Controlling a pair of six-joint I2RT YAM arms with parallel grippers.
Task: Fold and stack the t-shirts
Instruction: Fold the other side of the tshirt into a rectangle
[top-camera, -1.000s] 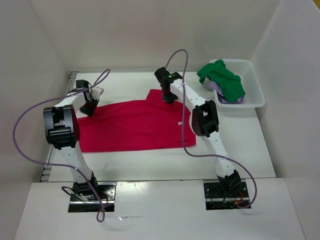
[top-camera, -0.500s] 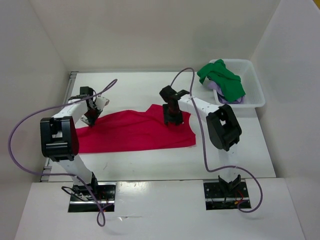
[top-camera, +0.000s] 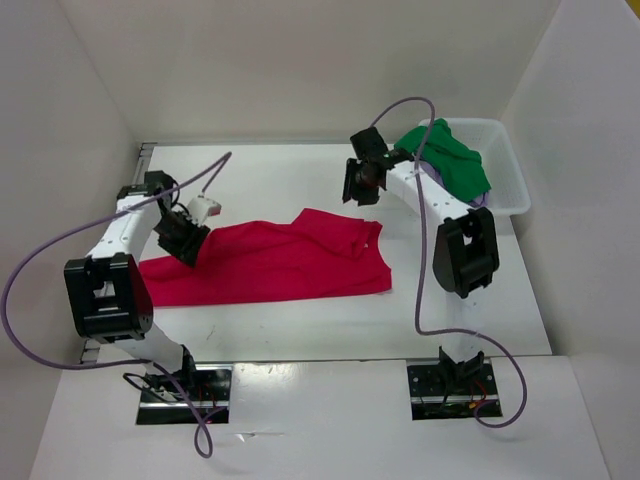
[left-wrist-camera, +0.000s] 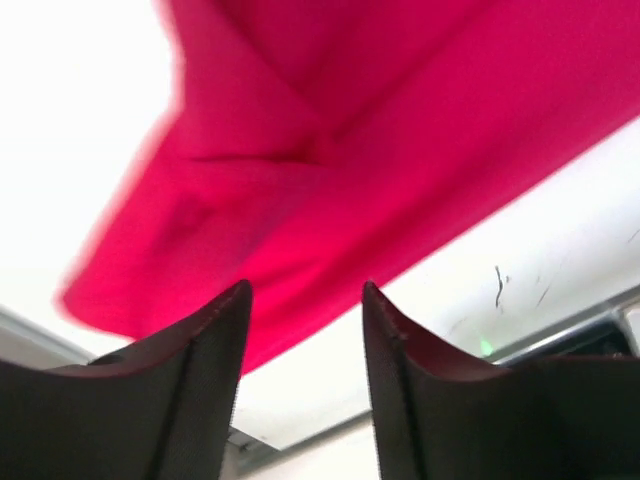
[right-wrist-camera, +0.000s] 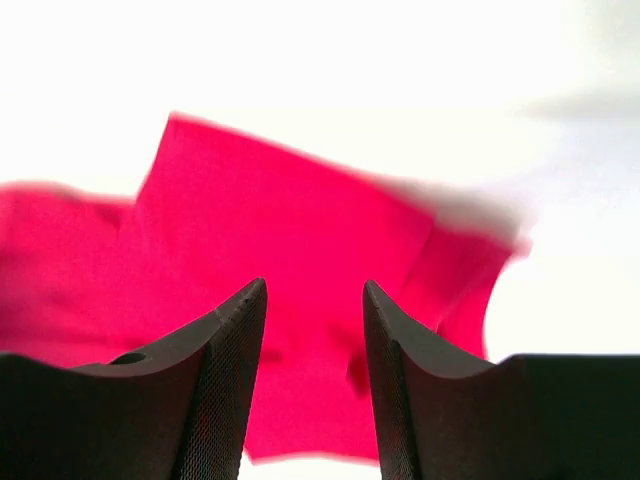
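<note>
The red t-shirt (top-camera: 280, 265) lies on the table as a wide band, its far part folded over toward the front. My left gripper (top-camera: 186, 243) hovers over the shirt's left end, open and empty. In the left wrist view its fingers (left-wrist-camera: 215, 330) frame the red t-shirt (left-wrist-camera: 340, 150) below. My right gripper (top-camera: 359, 184) hangs open above the table just behind the shirt's far right corner. The right wrist view shows the red t-shirt (right-wrist-camera: 290, 240) beyond the empty gap of that gripper (right-wrist-camera: 315, 295). The green t-shirt (top-camera: 447, 160) drapes over the lavender one (top-camera: 481, 199) in the basket.
The white plastic basket (top-camera: 503, 195) stands at the back right, close to my right arm's forearm. White walls enclose the table on the left, back and right. Purple cables loop off both arms.
Both grippers have opened and let go of the red shirt after drawing its far edge forward. The right gripper has risen back toward the basket. The left has shifted a little nearer.
</note>
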